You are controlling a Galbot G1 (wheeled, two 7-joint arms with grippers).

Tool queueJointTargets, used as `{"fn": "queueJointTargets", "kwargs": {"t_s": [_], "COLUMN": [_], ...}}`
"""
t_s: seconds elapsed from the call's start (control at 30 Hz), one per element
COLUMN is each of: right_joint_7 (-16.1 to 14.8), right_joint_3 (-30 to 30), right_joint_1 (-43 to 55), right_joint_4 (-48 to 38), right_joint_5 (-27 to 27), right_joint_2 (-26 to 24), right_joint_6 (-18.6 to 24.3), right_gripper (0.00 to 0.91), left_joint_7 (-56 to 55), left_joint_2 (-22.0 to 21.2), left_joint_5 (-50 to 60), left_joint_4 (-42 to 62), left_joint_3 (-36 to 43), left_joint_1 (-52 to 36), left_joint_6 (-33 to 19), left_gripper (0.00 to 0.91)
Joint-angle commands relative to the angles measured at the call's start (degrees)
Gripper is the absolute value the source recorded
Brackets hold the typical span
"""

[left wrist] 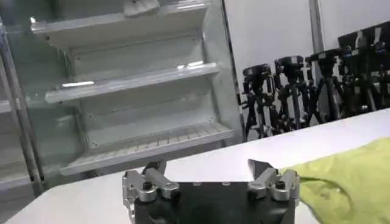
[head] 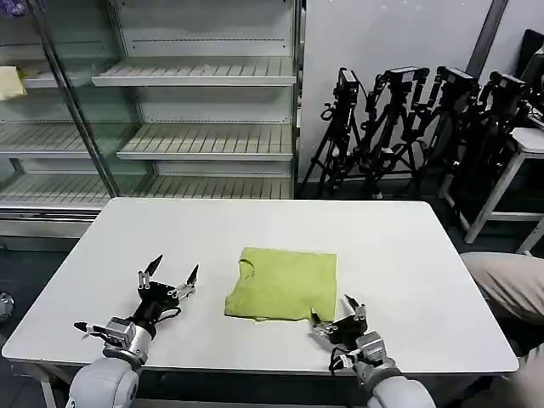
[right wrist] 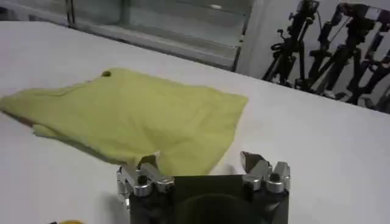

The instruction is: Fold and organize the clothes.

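Lime-green T-shirt lies folded in a rough square at mid table. Right gripper sits just at shirt's near right corner, jaws wide, holding nothing. Left gripper hovers left of shirt, apart, jaws wide, empty.

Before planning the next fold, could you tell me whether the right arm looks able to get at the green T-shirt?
Probably yes: the right pincer is open at the T-shirt's near edge, with only bare table around it.
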Motion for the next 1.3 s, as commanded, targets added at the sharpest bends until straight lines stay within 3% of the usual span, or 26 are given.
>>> {"fn": "queueJointTargets", "kwargs": {"t_s": [0.03,0.13,0.23,0.3,0.5,0.57,0.6,0.67,1.1,1.3], "right_joint_7": [-2.16,-2.62,0.77,-0.06,-0.64,-0.48,-0.06,3.03,0.88,0.76], "right_joint_3": [6.08,8.62,11.45,13.22,14.18,14.10,14.13,13.77,17.58,17.94], "right_joint_1": [0.18,1.00,2.74,3.50,6.75,7.67,8.09,9.92,10.71,9.79], "right_joint_4": [2.12,4.85,5.87,5.28,1.30,1.99,1.89,-0.41,-8.31,-6.48], "right_joint_5": [8.39,8.54,8.29,8.68,8.00,8.13,7.33,7.25,6.98,7.18], "right_joint_2": [-1.17,-1.18,-1.43,-1.56,-0.47,-0.21,0.16,0.99,1.94,1.53], "right_joint_6": [2.16,3.74,6.00,6.09,12.89,11.20,10.71,14.75,18.94,18.43], "right_gripper": [0.907,0.907,0.907,0.907,0.907,0.907,0.907,0.907,0.907,0.907], "left_joint_7": [0.14,0.13,0.58,0.94,1.32,1.37,1.37,1.27,0.31,-1.19], "left_joint_2": [-0.07,0.22,0.82,1.06,1.20,1.44,1.47,1.62,1.65,2.55], "left_joint_5": [0.20,0.10,0.42,1.47,2.62,3.41,3.91,3.74,3.53,1.54], "left_joint_4": [-0.39,-0.79,-0.48,0.21,0.50,0.72,0.74,0.68,2.22,1.23], "left_joint_3": [-0.09,-0.47,-0.65,-0.29,1.25,1.64,1.81,2.29,6.14,6.79], "left_joint_1": [0.21,-0.27,-0.69,-1.08,-2.30,-2.92,-3.13,-3.39,-4.38,-5.03], "left_joint_6": [-0.40,-1.31,-3.79,-6.51,-9.45,-9.67,-9.68,-9.71,-11.57,-9.75], "left_gripper": [0.907,0.907,0.907,0.907,0.907,0.907,0.907,0.907,0.907,0.907]}}
